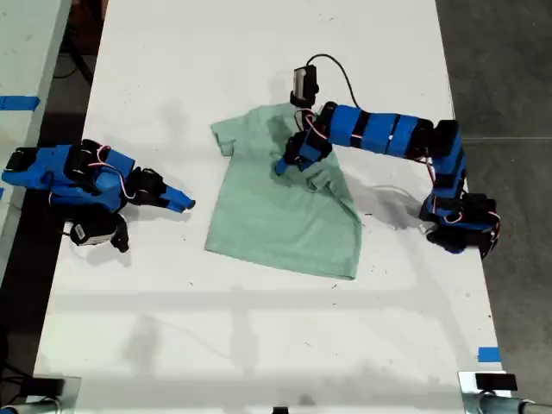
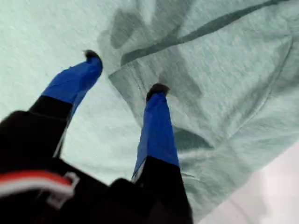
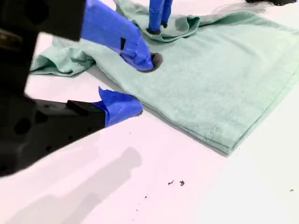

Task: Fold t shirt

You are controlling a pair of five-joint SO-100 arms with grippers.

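The pale mint-green t shirt (image 1: 280, 216) lies flat in the middle of the white table (image 1: 259, 345). Its sleeve on the exterior view's right is bunched and folded inward over the body. My first gripper (image 1: 287, 164) (image 2: 125, 72) reaches in from the exterior view's right and stands open just over the cloth (image 2: 224, 93), a folded edge running between its fingertips. My second gripper (image 1: 183, 204) (image 3: 140, 86) hovers above the table at the exterior view's left. It is open and holds nothing, a little short of the shirt's edge (image 3: 224, 84).
A black cable (image 1: 332, 65) trails over the table behind the first arm. Blue tape (image 1: 488, 354) marks the table's near corner at the exterior view's right. A second table with blue tape (image 1: 17, 103) stands beyond a dark gap at the exterior view's left.
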